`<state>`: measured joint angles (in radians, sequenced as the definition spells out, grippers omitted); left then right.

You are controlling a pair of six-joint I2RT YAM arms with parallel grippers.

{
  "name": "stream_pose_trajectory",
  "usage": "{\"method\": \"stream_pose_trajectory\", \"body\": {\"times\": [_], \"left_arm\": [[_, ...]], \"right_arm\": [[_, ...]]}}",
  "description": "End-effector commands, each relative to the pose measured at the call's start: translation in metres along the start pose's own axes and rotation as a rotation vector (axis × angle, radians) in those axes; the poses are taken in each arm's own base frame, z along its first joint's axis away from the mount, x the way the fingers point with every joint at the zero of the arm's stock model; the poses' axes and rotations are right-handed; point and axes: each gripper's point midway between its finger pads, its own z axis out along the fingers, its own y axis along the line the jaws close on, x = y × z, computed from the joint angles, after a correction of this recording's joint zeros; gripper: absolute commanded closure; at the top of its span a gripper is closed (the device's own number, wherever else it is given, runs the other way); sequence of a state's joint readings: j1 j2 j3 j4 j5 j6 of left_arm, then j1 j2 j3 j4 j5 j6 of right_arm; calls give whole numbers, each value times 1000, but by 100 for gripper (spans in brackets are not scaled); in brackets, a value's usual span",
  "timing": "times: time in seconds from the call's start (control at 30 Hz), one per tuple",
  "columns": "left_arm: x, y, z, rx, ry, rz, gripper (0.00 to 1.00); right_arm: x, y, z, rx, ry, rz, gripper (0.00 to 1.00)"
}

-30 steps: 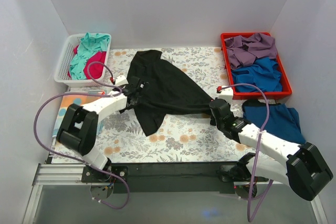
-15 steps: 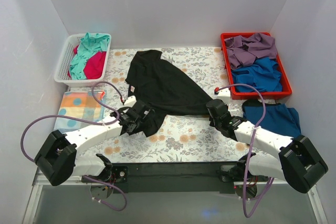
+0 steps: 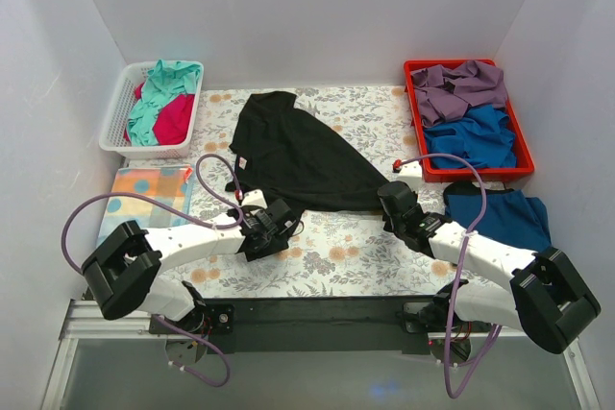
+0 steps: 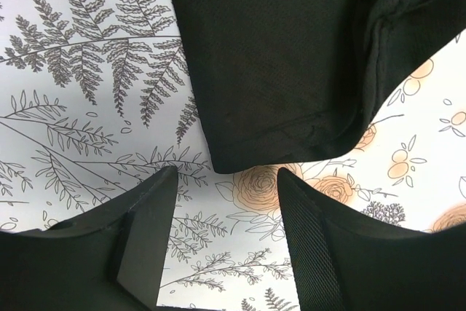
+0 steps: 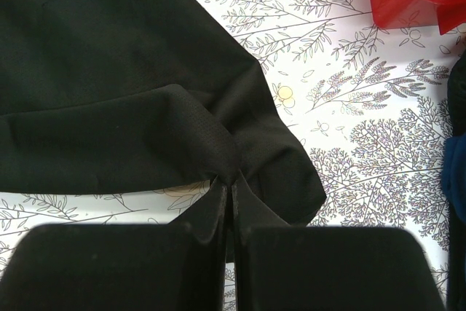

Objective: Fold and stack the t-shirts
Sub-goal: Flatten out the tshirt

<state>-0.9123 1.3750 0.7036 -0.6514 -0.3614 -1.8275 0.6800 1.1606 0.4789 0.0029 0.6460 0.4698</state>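
Note:
A large black t-shirt (image 3: 303, 156) lies spread on the floral sheet, with a small pale neck label at its left. My right gripper (image 3: 389, 201) is shut on the shirt's right corner; the wrist view shows the cloth (image 5: 145, 107) pinched between the closed fingers (image 5: 229, 187). My left gripper (image 3: 274, 223) is open and empty, just in front of the shirt's lower corner (image 4: 291, 71), which hangs between and beyond its fingers (image 4: 145, 209). A dark blue t-shirt (image 3: 504, 218) lies at the right. Teal and magenta shirts (image 3: 159, 103) fill the white basket.
A white basket (image 3: 115, 127) stands at the back left. A red bin (image 3: 524, 165) with purple and blue cloths stands at the back right. A pale dotted cloth (image 3: 144, 194) lies at the left. The grey-and-orange floral sheet (image 3: 336, 247) covers the table.
My left arm swung from the shirt's left edge down and right to its lower corner. The lower flap of the shirt is now mostly hidden by my left gripper. My right gripper barely moved.

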Motion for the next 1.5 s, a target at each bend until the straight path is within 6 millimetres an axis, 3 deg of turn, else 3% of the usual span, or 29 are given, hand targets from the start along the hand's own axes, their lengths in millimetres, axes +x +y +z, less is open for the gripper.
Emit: {"method": "stream_pose_trajectory", "body": {"times": [0.0,0.37,0.7,0.73,0.8,0.97,1.03,1.07,1.1,1.2,1.23,1.33,1.47], "left_arm": [[2,13,12,-85,-22,-21,46],[-11,13,14,-130,-82,-17,50],[1,19,20,-135,-44,-9,90],[1,21,19,-141,-46,-12,98],[-4,28,14,-158,-69,-15,100],[-35,45,-19,-211,-190,-91,100],[-54,63,-44,-238,-278,-124,100],[-65,62,-56,-221,-318,-188,100],[-71,76,-68,-257,-345,-193,100],[-100,88,-105,-217,-463,-279,100],[-107,92,-116,-193,-488,-307,100],[-123,101,-137,-187,-557,-325,100],[-138,107,-151,-170,-608,-348,100]], "right_arm": [[-13,4,-1,-11,-43,49,99],[-9,4,1,-9,-33,45,99],[-10,-1,-3,-1,-50,53,99],[-10,-1,-3,-1,-50,51,99],[-11,0,-3,-6,-50,50,99],[-8,1,-6,-26,-36,40,99],[-4,-1,-7,-29,-25,31,99],[-4,1,-10,-48,-26,35,99],[-3,1,-11,-58,-24,28,99],[10,6,-17,-118,17,11,87],[17,6,-18,-133,33,6,76],[31,11,-26,-196,75,6,59],[56,13,-36,-268,131,14,53]]}}
